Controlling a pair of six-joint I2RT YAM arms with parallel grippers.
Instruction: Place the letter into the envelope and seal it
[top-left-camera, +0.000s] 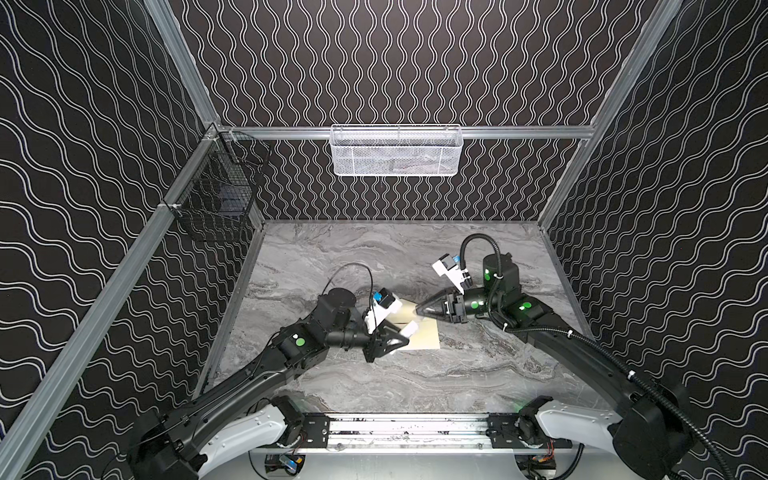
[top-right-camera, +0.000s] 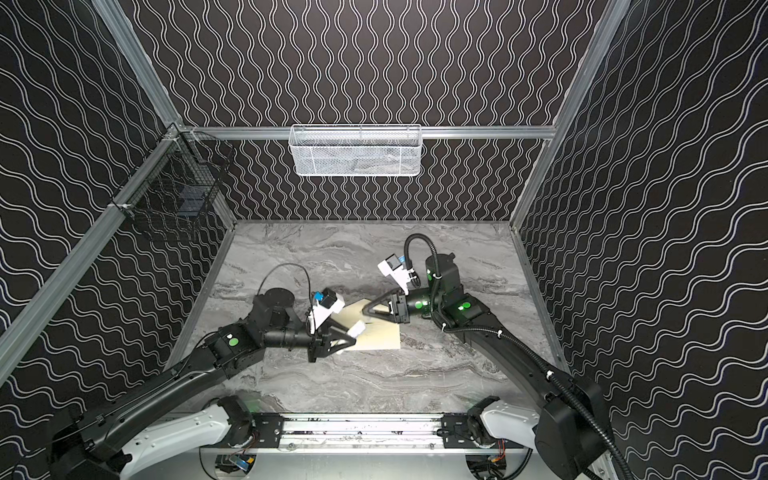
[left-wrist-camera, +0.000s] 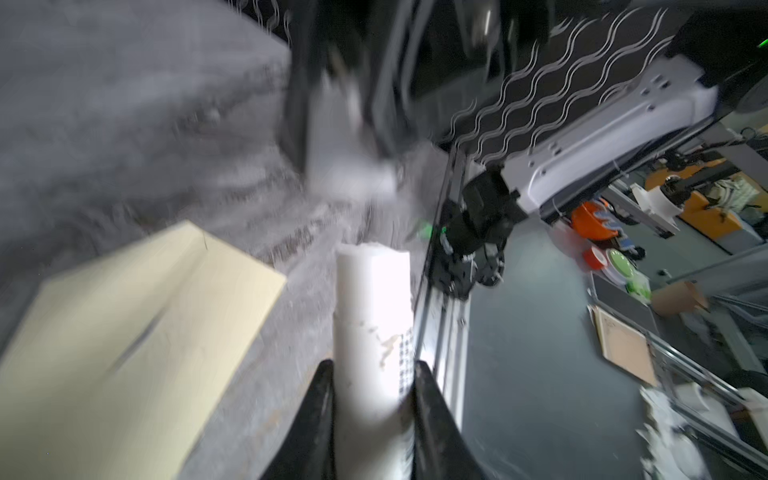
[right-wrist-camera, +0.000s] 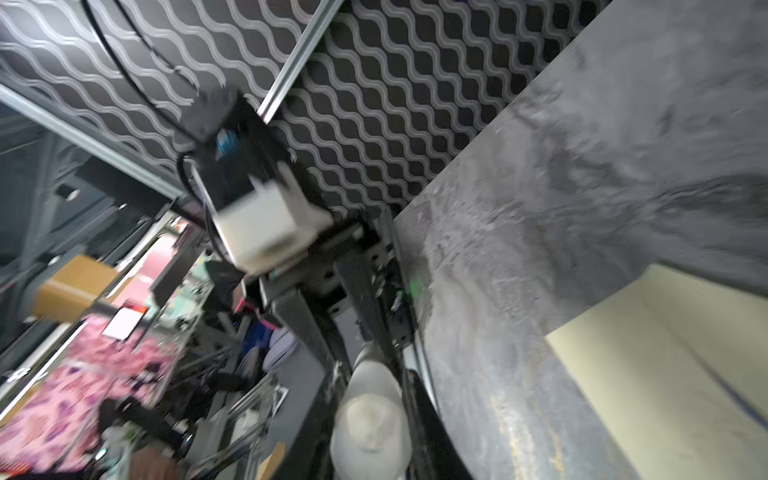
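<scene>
Seeing envelope (top-left-camera: 426, 336) flat on marble table (top-left-camera: 374, 386), mid-scene, cream face up, between the two grippers; same in both top views. Can't pick out letter in any view. Noting only a thin dark line across envelope (right-wrist-camera: 665, 353) in right wrist view, too blurred to call.

Reading left gripper (top-left-camera: 401, 336) as clamped narrow on white cylinder (top-left-camera: 409, 329), high over envelope's left part. Checked in left wrist view: cylinder (left-wrist-camera: 374, 299) pinched between both dark jaws, sticking out well past the tips, envelope (left-wrist-camera: 137, 332) just beside it.

Reading right gripper (top-left-camera: 419, 309) as closed narrow on white rounded piece (right-wrist-camera: 370, 415), going by right wrist view, blurred. Tip over envelope's far right edge. No paper contact for either gripper.

In the way: left gripper plus its wrist camera covering envelope's left and far-left part in both top views. Right tip hiding a bit of far edge. Near right corner bare.

Around: white mesh basket (top-left-camera: 395, 151) hung on far wall rail, black wire basket (top-left-camera: 216, 191) on left wall, both well apart from envelope.
</scene>
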